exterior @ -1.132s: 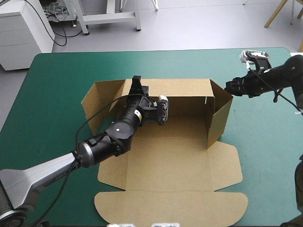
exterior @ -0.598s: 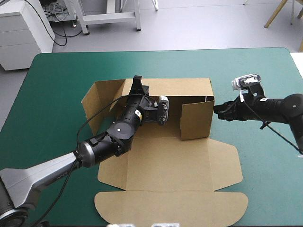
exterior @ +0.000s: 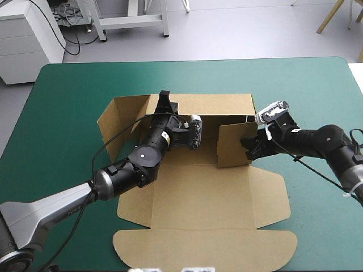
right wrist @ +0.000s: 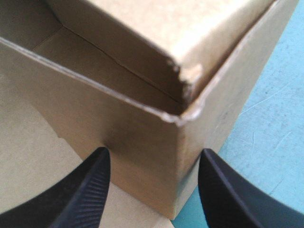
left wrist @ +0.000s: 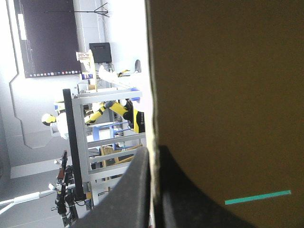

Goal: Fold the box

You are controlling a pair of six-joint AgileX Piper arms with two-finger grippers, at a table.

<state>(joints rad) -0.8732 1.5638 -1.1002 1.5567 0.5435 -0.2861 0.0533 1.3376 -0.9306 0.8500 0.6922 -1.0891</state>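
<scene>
Brown box (exterior: 204,187): long axis left-right, flat lid (exterior: 204,249) toward near table (exterior: 62,96) edge.

Table (exterior: 62,85) with rounded far corners and a teal-green cover (exterior: 317,96) (high view, from above and behind). One thing lies directly on it: the brown box (exterior: 198,187), a cut sheet of board near the middle, well apart from the far, left and right edges. Its base and lid (exterior: 204,249) lie flat on the cover, the lid toward the near side. The rear wall (exterior: 218,105) stands upright, and the right end flap (exterior: 229,144) is turned inward.
</scene>
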